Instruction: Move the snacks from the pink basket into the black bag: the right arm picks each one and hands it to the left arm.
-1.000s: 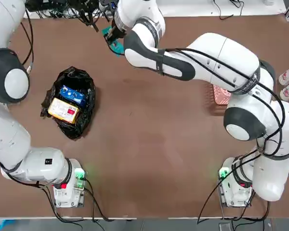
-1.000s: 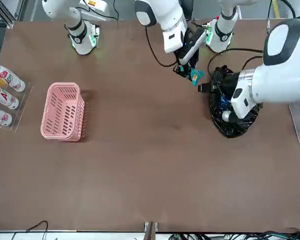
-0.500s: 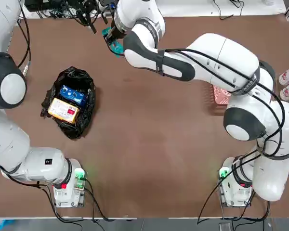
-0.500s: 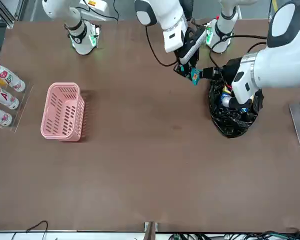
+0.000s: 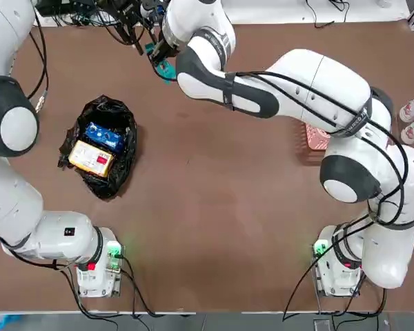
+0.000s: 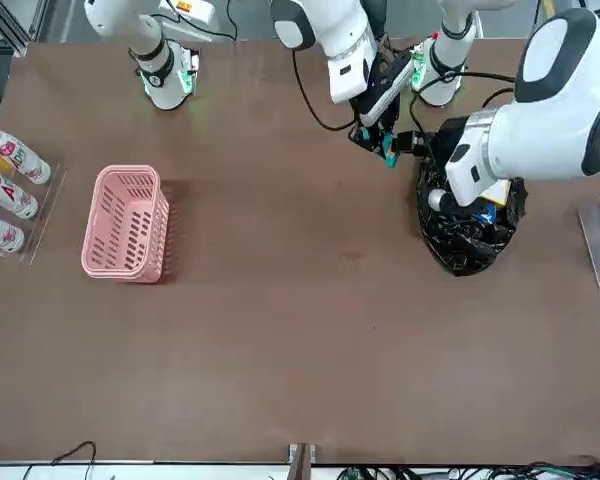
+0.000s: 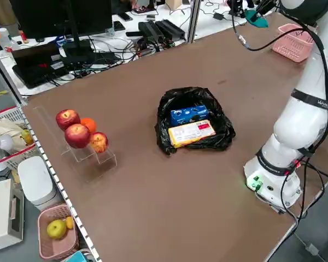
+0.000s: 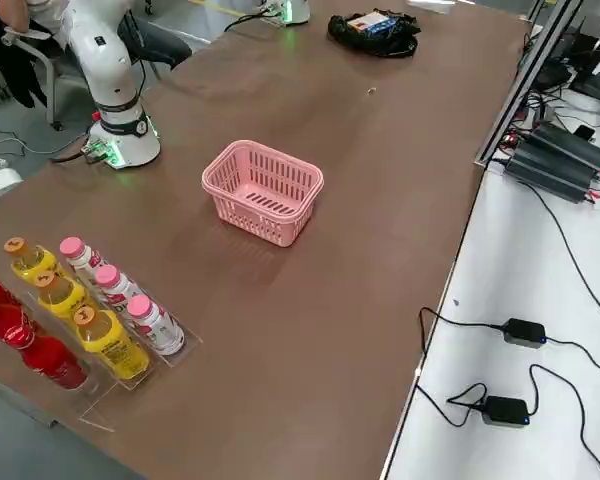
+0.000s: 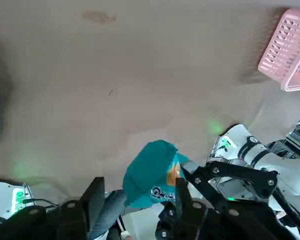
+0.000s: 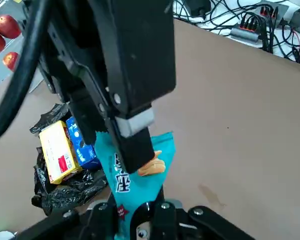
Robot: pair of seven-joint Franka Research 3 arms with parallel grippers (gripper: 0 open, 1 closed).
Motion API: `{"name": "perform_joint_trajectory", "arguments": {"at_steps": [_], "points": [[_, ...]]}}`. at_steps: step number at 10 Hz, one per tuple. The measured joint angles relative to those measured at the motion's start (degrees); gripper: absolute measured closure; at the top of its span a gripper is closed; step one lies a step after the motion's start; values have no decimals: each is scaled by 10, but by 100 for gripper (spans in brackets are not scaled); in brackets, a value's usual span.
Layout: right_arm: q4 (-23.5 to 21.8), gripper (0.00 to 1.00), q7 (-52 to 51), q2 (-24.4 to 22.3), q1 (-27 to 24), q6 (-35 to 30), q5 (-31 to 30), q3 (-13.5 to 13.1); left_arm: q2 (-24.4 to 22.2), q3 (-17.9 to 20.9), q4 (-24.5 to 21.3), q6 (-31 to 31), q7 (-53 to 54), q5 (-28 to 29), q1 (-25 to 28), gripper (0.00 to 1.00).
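I see the teal snack (image 10: 127,175) held above the bench (image 5: 214,227) at its far side from the bases, left of centre, pinched at one end by my right tool (image 10: 137,217), whose fingers are closed tight on it. My left tool (image 9: 135,200) meets it there: in its wrist view the packet sits between the two dark fingers (image 9: 92,200), which stand partly apart on either side of it, and I cannot tell whether they touch the packet. From the front the two tools come together just beside the black bag (image 6: 465,245), with the teal packet a small patch between them. The bag lies open on the bench near the left arm (image 5: 14,117), and inside it the blue snack (image 5: 103,135) and the yellow snack (image 5: 91,158) lie flat side by side, the blue one farther from the bases. The right arm (image 5: 297,83) stretches across the bench from its base to reach this spot. The pink basket (image 6: 127,224) stands upright well apart on the right arm's side, with nothing visible in it from the right side view. Beyond it, at the bench edge, a rack of bottles (image 8: 100,310) stands; on the opposite edge a clear stand carries apples (image 7: 76,134) and an orange.
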Motion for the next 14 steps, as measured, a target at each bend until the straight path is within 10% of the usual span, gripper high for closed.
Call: {"name": "perform_joint_trajectory", "arguments": {"at_steps": [4, 12, 14], "points": [[0, 72, 6, 2, 1, -2, 0, -1, 0, -1, 0, 0, -1, 2, 0, 97], [1, 51, 16, 2, 2, -2, 0, -1, -1, 2, 0, 0, -6, 2, 6, 98], [2, 23, 20, 2, 5, -3, 0, -1, -1, 5, -1, 0, -6, 27, 17, 98]]}}
